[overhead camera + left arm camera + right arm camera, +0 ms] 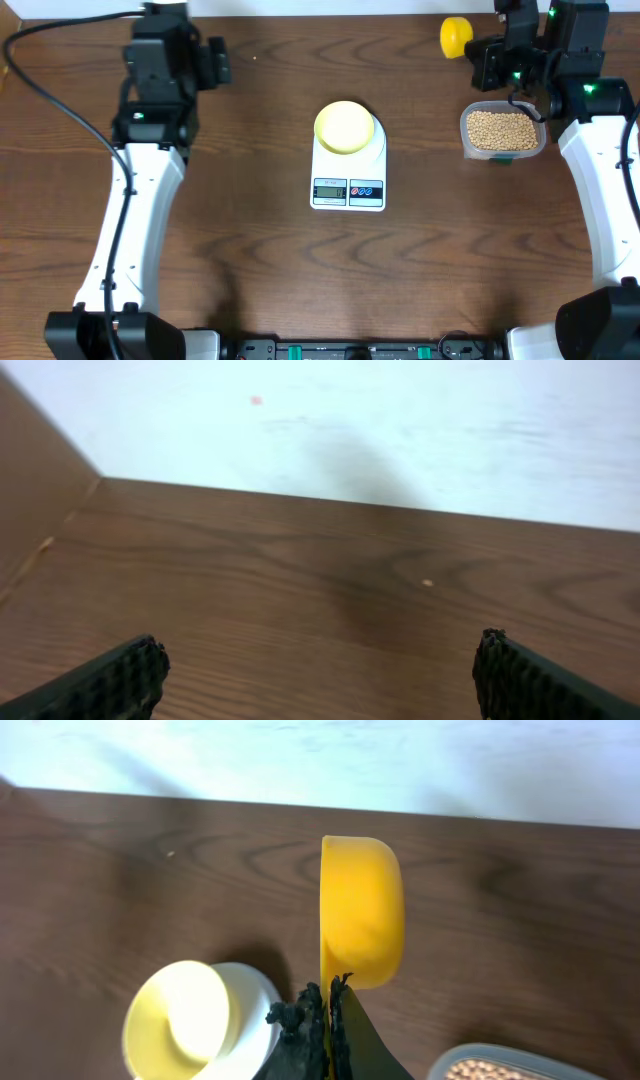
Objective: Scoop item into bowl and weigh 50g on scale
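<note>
Many tan beans [500,129]: heaped in a clear tub [466,142], right side of the surface [260,220]. One pale yellow bowl [345,126]: sitting on the white scale [348,190], mid-surface, well apart from the tub. One yellow scoop [362,910]: tipped on edge, handle clamped in my right claw [328,1005], beyond the tub. My left claw [320,670]: fingers wide apart, over the surface at far left.

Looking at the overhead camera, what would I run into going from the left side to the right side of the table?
left arm → scale with the bowl sitting on it → yellow scoop → clear tub of beans
</note>
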Motion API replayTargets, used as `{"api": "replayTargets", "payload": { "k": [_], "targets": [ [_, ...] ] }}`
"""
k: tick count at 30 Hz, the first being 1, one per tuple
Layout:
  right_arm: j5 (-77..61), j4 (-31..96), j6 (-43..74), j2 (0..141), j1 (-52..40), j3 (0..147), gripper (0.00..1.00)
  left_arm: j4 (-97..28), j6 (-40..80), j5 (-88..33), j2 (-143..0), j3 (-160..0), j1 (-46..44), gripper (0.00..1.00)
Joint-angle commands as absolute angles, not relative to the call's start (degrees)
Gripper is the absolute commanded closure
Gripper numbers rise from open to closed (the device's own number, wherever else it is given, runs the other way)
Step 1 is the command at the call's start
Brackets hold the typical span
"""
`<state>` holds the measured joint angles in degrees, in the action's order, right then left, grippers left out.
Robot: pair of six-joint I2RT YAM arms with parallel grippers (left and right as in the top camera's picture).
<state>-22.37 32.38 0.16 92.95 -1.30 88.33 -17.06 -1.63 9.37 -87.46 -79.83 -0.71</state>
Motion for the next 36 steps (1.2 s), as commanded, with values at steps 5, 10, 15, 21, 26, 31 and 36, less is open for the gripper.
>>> {"api": "replayTargets", "payload": {
  "k": [5,10,15,21,26,31,36],
  "targets": [
    [-16.84,30.11,-0.49,92.16,-1.04,89.52,0.99,-16.14,-1.39,10.11,-89.82,-80.82,2.39,0.01],
    [-16.84,29.52,-0.51,92.16,-1.06,89.52,0.99,-16.16,-1.39,10.11,-89.82,-80.82,2.39,0.01],
    [-17.15,29.67,-0.51,92.16,-1.06,89.52,0.99,-21.37,-1.41,5.56,-88.82,-80.82,1.80,0.01],
    [-18.79,31.03,-1.50,92.16,-1.17,89.52,0.99,-29.56,-6.31,-6.17,-83.99,-80.82,1.72,0.01],
    [-18.81,32.18,-2.57,92.16,-1.17,89.52,0.99,-37.63,-18.59,-23.94,-80.12,-80.75,1.72,0.01],
    [-19.31,33.19,-3.09,92.16,-1.17,89.52,0.99,-44.21,-28.34,-34.48,-77.06,-78.83,1.69,0.01],
    [-22.52,34.52,-3.09,92.16,-1.19,89.52,0.99,-46.17,-32.77,-35.53,-73.03,-72.44,1.72,0.01]
  ]
}}
